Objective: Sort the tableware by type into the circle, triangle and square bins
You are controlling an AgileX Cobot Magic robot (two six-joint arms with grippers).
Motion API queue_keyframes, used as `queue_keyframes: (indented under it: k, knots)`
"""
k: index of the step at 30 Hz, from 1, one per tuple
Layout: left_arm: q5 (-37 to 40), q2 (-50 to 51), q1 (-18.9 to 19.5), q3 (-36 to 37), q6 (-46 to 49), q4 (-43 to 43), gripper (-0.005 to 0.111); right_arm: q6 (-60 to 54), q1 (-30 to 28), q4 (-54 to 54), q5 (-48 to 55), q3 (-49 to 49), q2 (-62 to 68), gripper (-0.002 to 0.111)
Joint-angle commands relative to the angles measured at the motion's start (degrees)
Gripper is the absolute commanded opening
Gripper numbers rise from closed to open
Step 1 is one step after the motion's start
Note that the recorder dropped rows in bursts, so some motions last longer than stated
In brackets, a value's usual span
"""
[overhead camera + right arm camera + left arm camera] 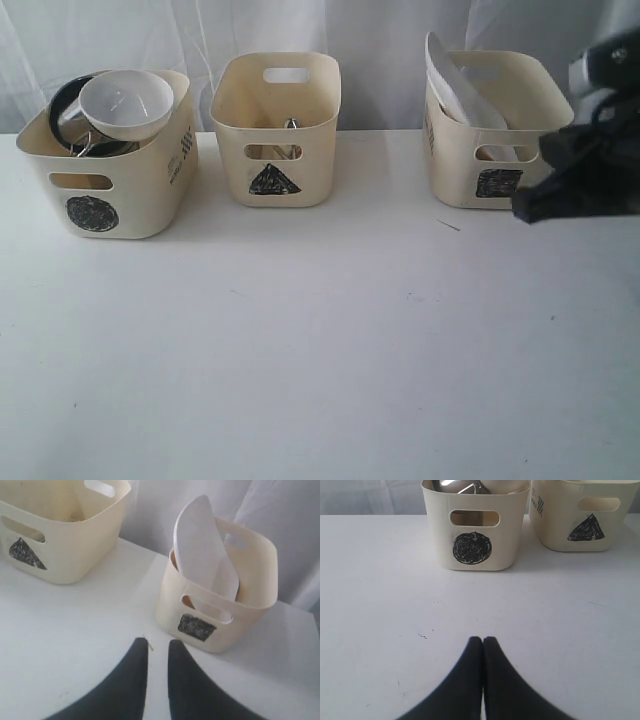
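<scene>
The white bowl [127, 100] lies on top of steel pieces [75, 125] in the circle bin [110, 190]. The circle bin [475, 535] also shows in the left wrist view, with steel [462, 486] at its rim. Only a steel tip [290, 124] of what lies in the triangle bin [277, 140] shows. The large white plate [202, 545] stands tilted in the square bin [220, 615]. My right gripper [158, 642] hovers in front of that bin, slightly open and holding nothing. My left gripper [483, 640] is shut and empty over bare table, well short of the circle bin.
A tiny pale sliver [148, 644] lies on the white table [320, 340] by the right fingertip. White curtains hang behind the three bins. The triangle bin [60, 535] stands apart from the square bin.
</scene>
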Motion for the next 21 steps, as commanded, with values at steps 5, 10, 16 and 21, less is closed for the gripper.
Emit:
queue_keyframes:
  k: [5,10,16,21]
  knots:
    - [-0.23,-0.24,0.04,0.15,-0.18,-0.2,0.0,0.56,-0.45,7.35,-2.51,13.51,-13.01,0.014]
    - [-0.23,-0.24,0.04,0.15,-0.18,-0.2,0.0,0.56,-0.45,19.48,-4.12,17.85,-18.28,0.011]
    - [-0.23,-0.24,0.04,0.15,-0.18,-0.2,0.0,4.23,-0.45,21.55,-3.7,21.19,-21.86,0.0]
    - [-0.23,-0.24,0.04,0.15,-0.18,-0.2,0.0,4.57,-0.45,24.55,-8.19,27.08,-26.86,0.0]
